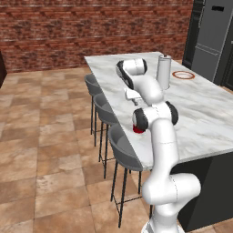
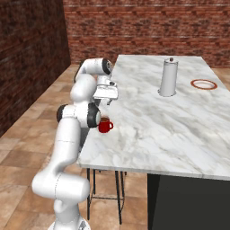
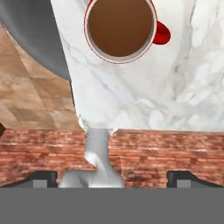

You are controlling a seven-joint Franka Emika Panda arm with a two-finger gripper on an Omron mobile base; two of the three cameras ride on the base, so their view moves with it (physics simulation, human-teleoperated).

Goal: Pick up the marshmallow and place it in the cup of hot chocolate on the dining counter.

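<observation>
The small red mug of brown hot chocolate (image 3: 120, 27) sits at the near edge of the white-and-grey marble bench (image 2: 179, 130), at 12 o'clock in the hand view. I cannot make out the marshmallow (possibly sunk). The pincer (image 2: 106, 97) hangs above the mug, its 2 tips apart and empty; a careless retreat could clip the mug. The arm folds back, hand pointing down.

Tall grey canister (image 2: 169, 77) upright well beyond the tool, red-rimmed plate (image 2: 203, 84) farther off; grey stools (image 1: 119, 148) below it; brick wall (image 1: 68, 27) behind.
</observation>
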